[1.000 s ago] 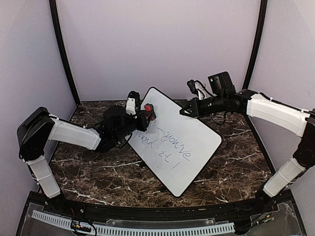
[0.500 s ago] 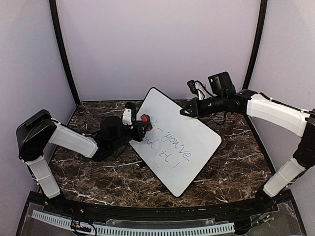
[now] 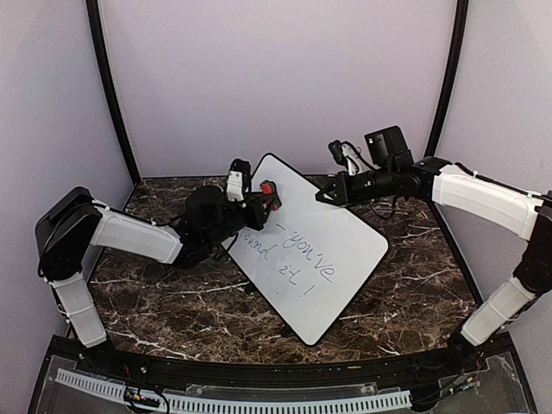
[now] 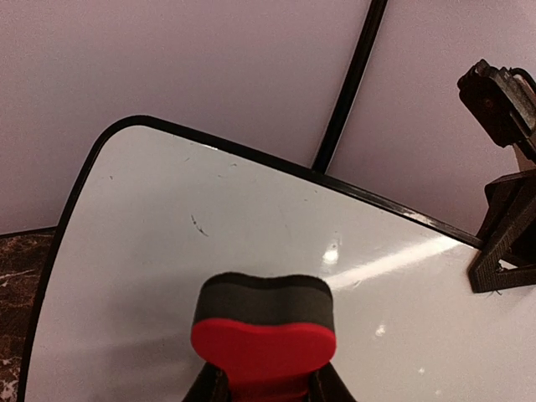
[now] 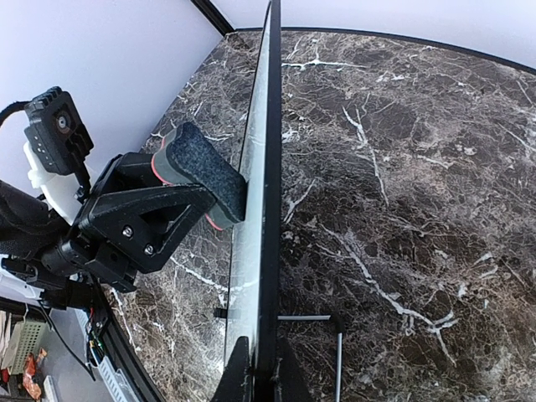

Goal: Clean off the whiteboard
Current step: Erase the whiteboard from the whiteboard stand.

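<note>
Whiteboard (image 3: 341, 231) stands tilted on the dark marble table (image 3: 172, 302), set cornerwise in the middle between the two arms, its near end down on the stone and its far end raised. From the right wrist view it shows edge-on, a thin black rim (image 5: 270, 167) rising off the table (image 5: 402, 167).

The right gripper (image 3: 321, 197) is clamped on the board's far right edge, one finger on each face (image 5: 258, 352). It also appears at the board's edge in the left wrist view (image 4: 502, 243).

The left gripper (image 3: 261, 203) is closed around a red eraser (image 3: 268, 189) and reaches in from the left side. In its own wrist view the fingers (image 4: 209, 387) pinch the red block (image 4: 264, 331), whose dark felt pad (image 5: 201, 172) lies against the white face (image 4: 251, 209) near the far corner.

Blue-grey handwriting (image 3: 297, 259) runs across the middle of the board. A small faint mark (image 4: 199, 224) sits on the white just beyond the eraser.
</note>
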Robot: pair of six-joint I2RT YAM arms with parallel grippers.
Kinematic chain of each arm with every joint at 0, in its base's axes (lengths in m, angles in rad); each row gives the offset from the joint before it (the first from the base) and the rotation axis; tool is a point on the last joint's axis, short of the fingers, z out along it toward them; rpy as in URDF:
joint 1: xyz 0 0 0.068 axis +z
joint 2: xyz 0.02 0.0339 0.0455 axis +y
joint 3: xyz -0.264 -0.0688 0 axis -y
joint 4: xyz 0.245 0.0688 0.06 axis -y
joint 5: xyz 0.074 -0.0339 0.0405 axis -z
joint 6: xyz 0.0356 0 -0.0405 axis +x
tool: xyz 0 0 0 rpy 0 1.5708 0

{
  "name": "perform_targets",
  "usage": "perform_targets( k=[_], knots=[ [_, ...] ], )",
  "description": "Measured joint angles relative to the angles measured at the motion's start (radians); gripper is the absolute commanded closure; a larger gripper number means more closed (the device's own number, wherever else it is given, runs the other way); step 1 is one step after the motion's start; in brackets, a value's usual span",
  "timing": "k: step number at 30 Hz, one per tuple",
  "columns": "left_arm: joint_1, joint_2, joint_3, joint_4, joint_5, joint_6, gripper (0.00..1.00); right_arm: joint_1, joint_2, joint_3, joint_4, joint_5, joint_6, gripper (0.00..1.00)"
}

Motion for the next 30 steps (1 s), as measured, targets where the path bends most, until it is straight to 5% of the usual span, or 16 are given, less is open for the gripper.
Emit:
perform_targets(
  k=[17, 30],
  knots=[
    [-0.026, -0.021, -0.148, 0.059, 0.007, -0.002, 1.00, -0.002, 0.002, -0.001, 0.000, 0.003, 0.000, 1.00],
    [-0.039, -0.008, -0.097, 0.032, 0.009, -0.002, 1.00, -0.004, 0.002, -0.003, -0.002, 0.011, 0.000, 1.00]
  ],
)
